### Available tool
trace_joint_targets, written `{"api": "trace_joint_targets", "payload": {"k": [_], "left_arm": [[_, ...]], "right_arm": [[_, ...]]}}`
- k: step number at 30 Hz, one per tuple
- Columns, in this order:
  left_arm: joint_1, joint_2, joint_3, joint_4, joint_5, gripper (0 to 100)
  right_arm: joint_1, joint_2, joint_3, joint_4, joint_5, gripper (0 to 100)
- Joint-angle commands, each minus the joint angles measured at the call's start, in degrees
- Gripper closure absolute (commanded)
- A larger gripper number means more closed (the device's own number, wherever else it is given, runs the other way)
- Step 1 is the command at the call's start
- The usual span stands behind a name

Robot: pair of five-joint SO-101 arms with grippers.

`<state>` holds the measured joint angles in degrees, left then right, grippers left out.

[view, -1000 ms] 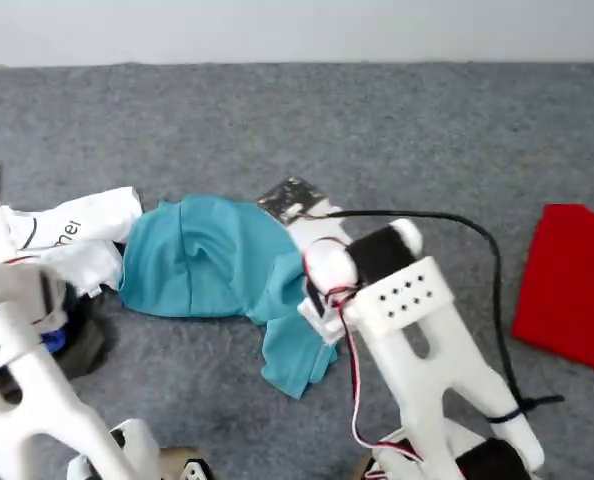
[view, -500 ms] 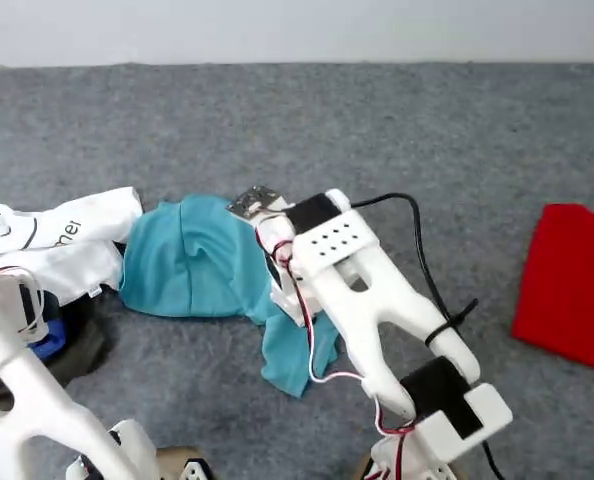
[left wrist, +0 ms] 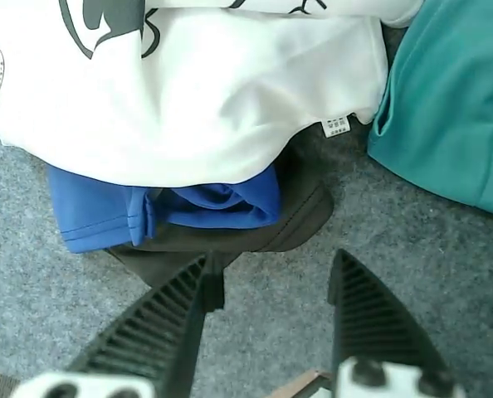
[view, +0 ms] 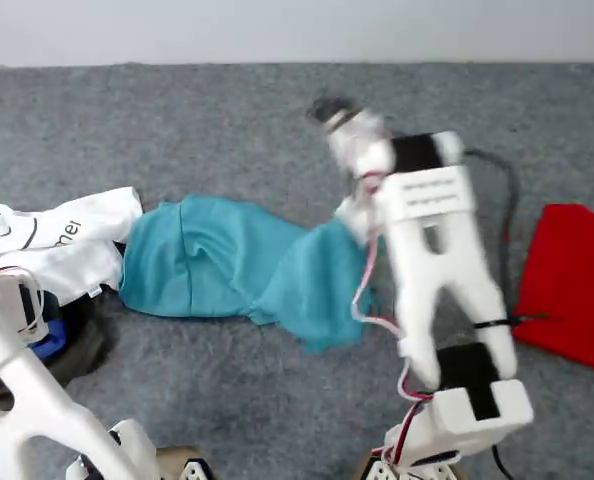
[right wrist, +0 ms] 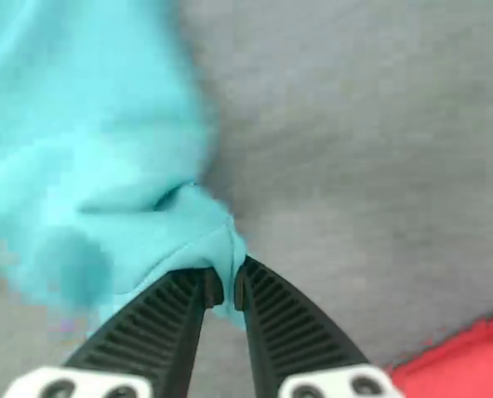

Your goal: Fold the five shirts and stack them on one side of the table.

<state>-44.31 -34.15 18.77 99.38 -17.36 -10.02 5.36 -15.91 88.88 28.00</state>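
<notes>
While right hand [right wrist: 226, 286] pinches teal shirt [view: 232, 265] edge, centre of high view, left hand [left wrist: 275, 269] hangs open over brown shirt [left wrist: 292, 228], lower left.

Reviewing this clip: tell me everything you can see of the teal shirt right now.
The teal shirt is plain, soft-looking fabric with no print visible. It is unfolded and rumpled into ridges, lying on the grey table left of centre. One end meets the white shirt. The other end spreads into a flap toward the red shirt, without reaching it. There the right gripper is shut on a pinched fold of its edge.
</notes>
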Motion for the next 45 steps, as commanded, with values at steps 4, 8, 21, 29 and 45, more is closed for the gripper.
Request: {"api": "trace_joint_targets", "payload": {"k": [4, 8, 21, 29, 45], "left_arm": [[0.1, -1.1, -0.1, 0.6, -0.4, 79], [0.1, -1.1, -0.1, 0.8, -0.4, 79], [0.2, -1.1, -0.2, 1.0, -0.4, 79], [0.2, -1.1, -0.5, 1.0, -0.4, 79], [9.2, -1.2, -0.4, 1.0, -0.1, 79]], "right_arm": [[13.1, 4.5, -8.6, -10.6, 1.3, 99.0], [15.7, 8.0, -8.6, -12.1, 0.5, 99.0], [17.5, 9.3, -9.8, -6.6, -1.7, 99.0], [17.5, 9.8, -18.3, 5.1, -1.6, 99.0], [21.3, 8.8, -24.5, 12.7, -1.8, 66.5]]}}
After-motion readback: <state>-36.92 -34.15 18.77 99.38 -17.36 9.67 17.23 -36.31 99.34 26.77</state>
